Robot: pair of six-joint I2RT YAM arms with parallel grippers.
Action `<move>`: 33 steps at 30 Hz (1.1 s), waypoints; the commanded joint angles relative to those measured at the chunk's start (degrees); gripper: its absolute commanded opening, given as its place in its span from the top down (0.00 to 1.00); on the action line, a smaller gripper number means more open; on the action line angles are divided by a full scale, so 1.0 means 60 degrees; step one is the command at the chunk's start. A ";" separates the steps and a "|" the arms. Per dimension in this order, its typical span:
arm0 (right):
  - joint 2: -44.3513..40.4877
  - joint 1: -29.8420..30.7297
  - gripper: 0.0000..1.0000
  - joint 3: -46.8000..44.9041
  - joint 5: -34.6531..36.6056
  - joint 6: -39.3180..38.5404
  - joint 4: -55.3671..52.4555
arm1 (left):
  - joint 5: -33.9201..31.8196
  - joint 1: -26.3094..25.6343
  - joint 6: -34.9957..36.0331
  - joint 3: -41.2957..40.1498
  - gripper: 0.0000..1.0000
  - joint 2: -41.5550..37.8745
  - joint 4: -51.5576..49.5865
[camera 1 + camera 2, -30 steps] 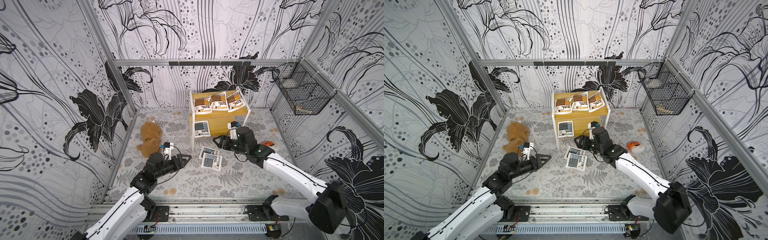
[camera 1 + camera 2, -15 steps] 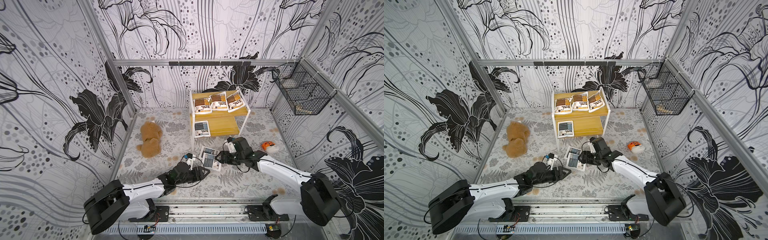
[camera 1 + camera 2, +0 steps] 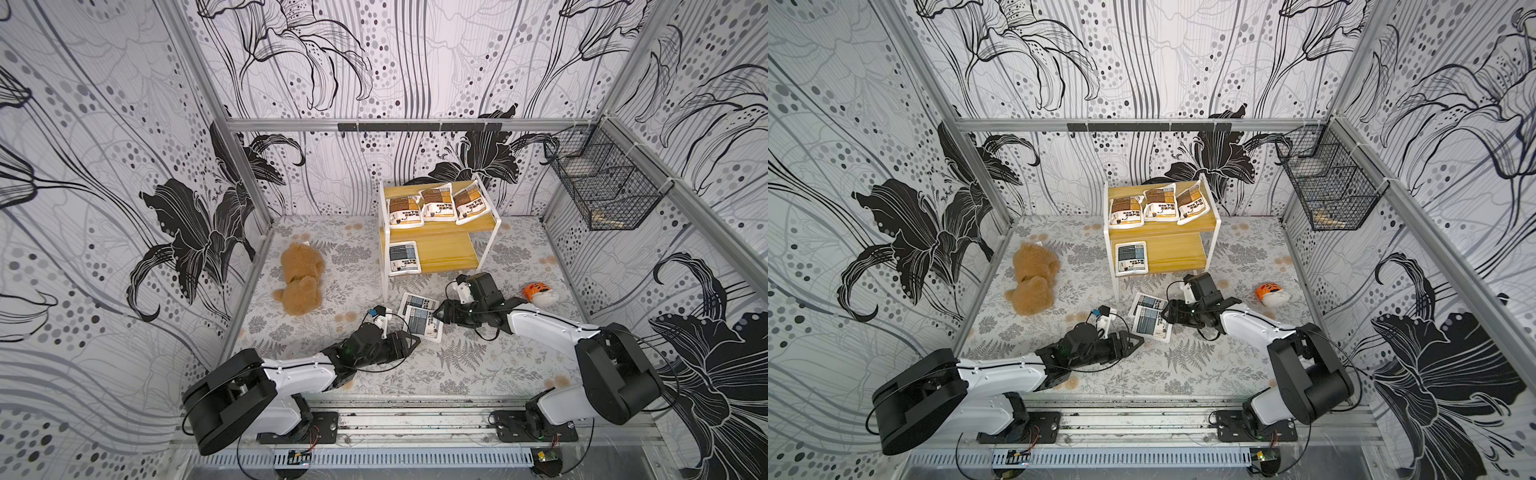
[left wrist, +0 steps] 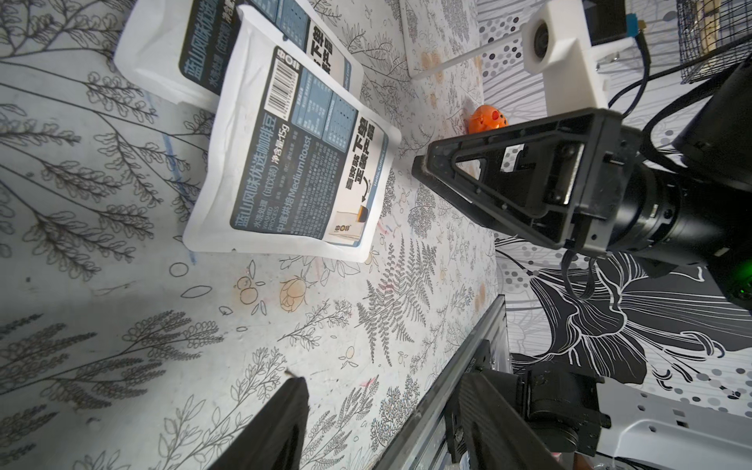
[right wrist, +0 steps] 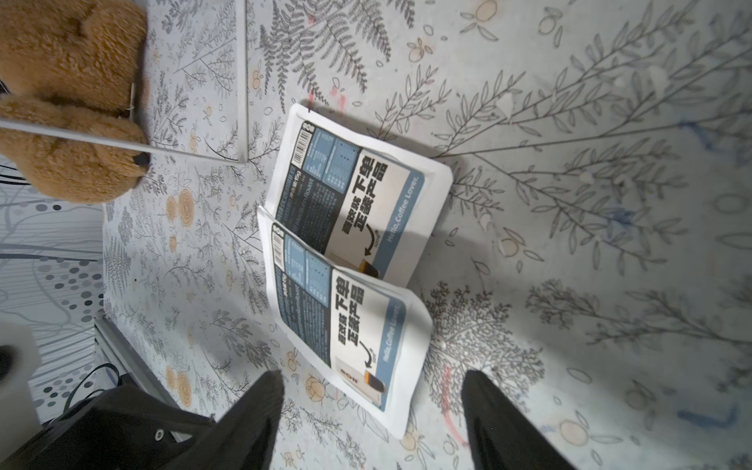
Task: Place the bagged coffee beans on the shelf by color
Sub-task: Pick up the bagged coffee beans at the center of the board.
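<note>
Right wrist view: plush bear (image 5: 61,61) behind shelf leg (image 5: 81,138), grey-blue pouches (image 5: 358,195) nearer.

on the left a brown teddy bear (image 3: 300,278) lies on the fern-printed floor mat (image 3: 478,374), close to the left wall (image 3: 124,208). i see a small orange-and-white toy (image 3: 540,292) on the right, near the right wall (image 3: 706,174). high on that wall, at the far end, hangs a black wire basket (image 3: 602,183); something pale lies inside, too small to tell.
</note>
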 commanded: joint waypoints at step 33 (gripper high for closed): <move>0.0882 -0.0127 0.35 -0.0323 -0.0988 -0.0566 0.1268 | 0.0652 0.0995 0.1488 0.1909 0.36 0.2824 -0.0047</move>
